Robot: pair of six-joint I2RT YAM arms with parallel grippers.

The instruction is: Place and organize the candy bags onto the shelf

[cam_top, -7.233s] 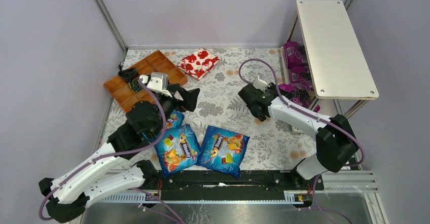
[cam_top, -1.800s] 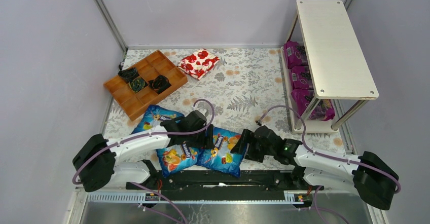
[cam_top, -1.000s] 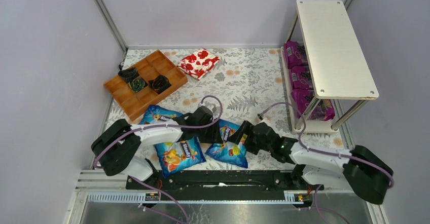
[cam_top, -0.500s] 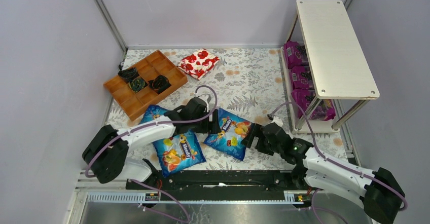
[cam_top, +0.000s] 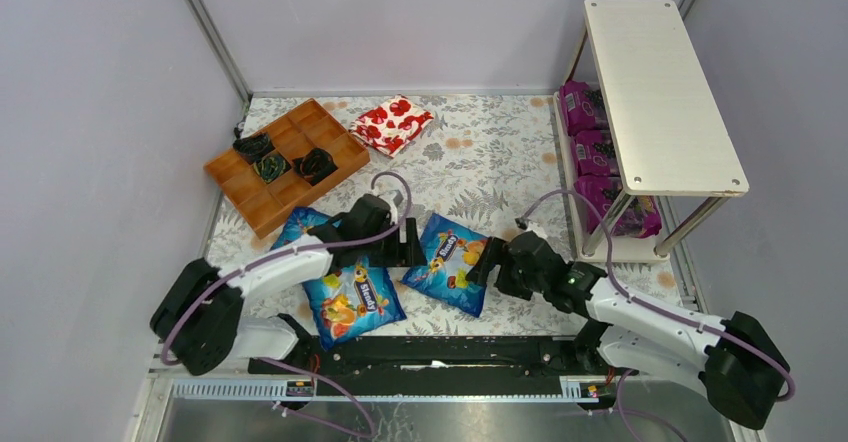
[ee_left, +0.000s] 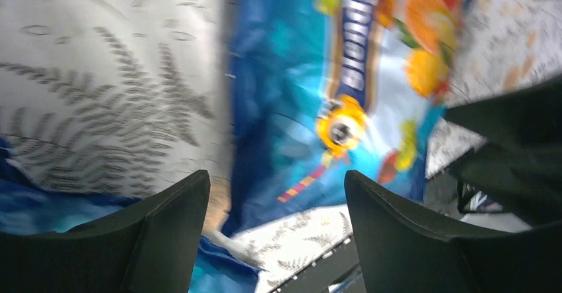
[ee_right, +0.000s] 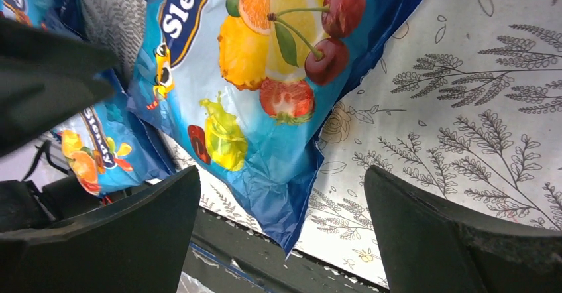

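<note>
The middle blue candy bag point(cam_top: 450, 264) lies flat on the leaf-patterned counter point(cam_top: 480, 162) in the lower centre of the overhead frame, with an arm on either side. The left end effector point(cam_top: 411, 246) sits just at the bag's left edge, released, its fingers point(ee_left: 166, 227) spread. In its wrist view the bag lies beyond the gap between them, not pinched. The right end effector point(cam_top: 489, 260) sits at the bag's right edge, also wide open, and its wrist view shows the fruit-printed face ahead of the parted fingers. Whether either one touches the bag cannot be told. A second blue bag point(cam_top: 355, 300) lies just lower left of the first, and a third blue bag point(cam_top: 303, 228) lies partly under the left arm. The shelf point(cam_top: 660, 92) stands at the right of the frame, with purple grape bags point(cam_top: 592, 147) lined along its lower tier, well apart from both end effectors.
</note>
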